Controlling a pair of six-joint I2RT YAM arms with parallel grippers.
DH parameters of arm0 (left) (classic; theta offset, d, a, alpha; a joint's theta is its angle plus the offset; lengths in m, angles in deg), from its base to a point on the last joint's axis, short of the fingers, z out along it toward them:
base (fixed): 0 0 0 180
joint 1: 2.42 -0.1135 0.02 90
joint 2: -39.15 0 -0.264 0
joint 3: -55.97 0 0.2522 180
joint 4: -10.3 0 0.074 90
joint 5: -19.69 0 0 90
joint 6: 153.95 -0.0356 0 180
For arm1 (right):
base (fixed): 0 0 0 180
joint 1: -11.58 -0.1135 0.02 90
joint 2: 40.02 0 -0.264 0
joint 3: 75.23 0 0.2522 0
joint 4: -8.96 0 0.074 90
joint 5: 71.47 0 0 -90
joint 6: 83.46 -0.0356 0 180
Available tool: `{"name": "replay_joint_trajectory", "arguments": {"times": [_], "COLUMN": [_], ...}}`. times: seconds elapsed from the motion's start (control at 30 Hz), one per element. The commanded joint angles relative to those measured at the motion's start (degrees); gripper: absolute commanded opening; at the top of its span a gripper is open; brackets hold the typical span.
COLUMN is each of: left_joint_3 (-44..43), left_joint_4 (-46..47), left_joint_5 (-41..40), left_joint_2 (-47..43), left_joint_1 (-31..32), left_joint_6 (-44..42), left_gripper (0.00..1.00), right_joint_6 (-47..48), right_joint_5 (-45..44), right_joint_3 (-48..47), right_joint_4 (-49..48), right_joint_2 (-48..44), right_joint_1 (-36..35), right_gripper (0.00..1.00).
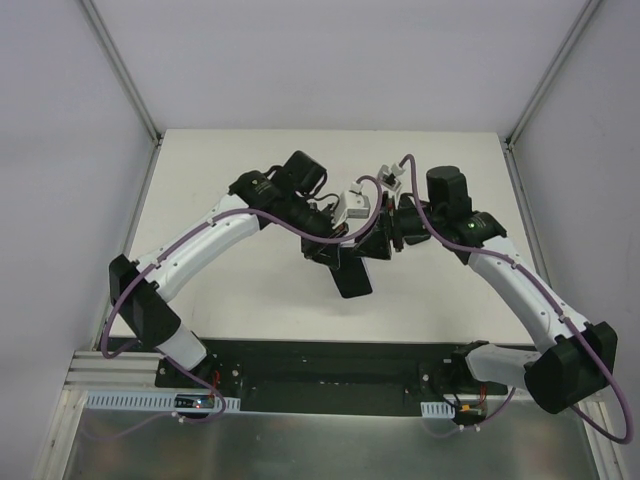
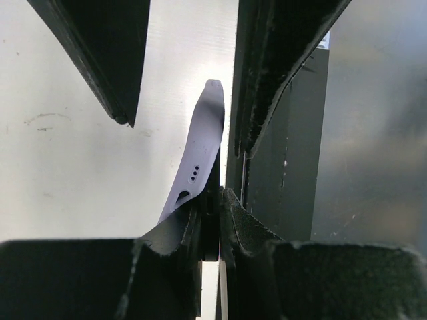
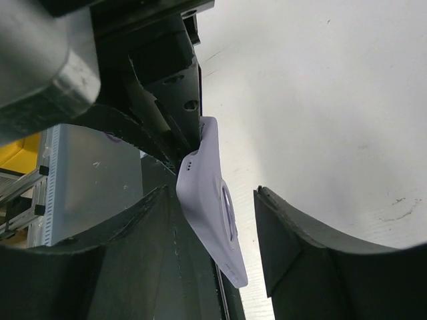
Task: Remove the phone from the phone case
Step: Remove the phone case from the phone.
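2 arms, the left arm (image 1: 200,245) and right arm (image 1: 510,275), bow inward from 9 and 3 o'clock and meet over the middle of the table (image 1: 250,170). Between their wrists the dark phone (image 1: 350,275) slants toward 6 o'clock. The lavender phone case (image 2: 203,140) curls off its end (peeling looks half done). The left gripper (image 2: 212,200) is clamped on the phone's edge. The right gripper (image 3: 212,192) stands astride the case, jaws apart. Next, I judge, it must pinch that loose lip and pull toward 3 o'clock.
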Motion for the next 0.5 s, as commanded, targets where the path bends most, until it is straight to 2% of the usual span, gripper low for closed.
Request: {"name": "replay_joint_trajectory", "arguments": {"times": [0.0, 0.07, 0.3, 0.37, 0.47], "left_joint_3": [-3.8, -4.0, -0.9, 1.3, 3.4], "left_joint_4": [1.9, 1.9, 1.9, 2.0, 2.7], "left_joint_5": [5.2, 5.6, 4.5, 1.2, -1.4], "left_joint_2": [-0.1, 0.2, -1.4, -3.3, -5.5], "left_joint_1": [-0.2, -0.3, -0.2, 0.4, 1.1], "left_joint_6": [1.5, 1.8, -2.8, -6.2, -8.6], "left_gripper": [0.00, 0.00, 0.00, 0.00, 0.00], "right_joint_6": [1.8, 1.7, -2.5, -5.1, -8.9], "right_joint_5": [1.7, 2.1, 6.3, 8.4, 10.7], "right_joint_3": [-0.9, -0.6, -0.2, 0.2, 1.2], "right_joint_4": [0.0, -0.1, -3.4, -5.3, -8.8], "right_joint_2": [-0.4, -0.4, 0.7, 1.4, 2.4], "right_joint_1": [-0.3, -0.3, 0.7, 1.4, 2.1], "right_gripper": [0.57, 0.49, 0.07, 0.01, 0.00]}}
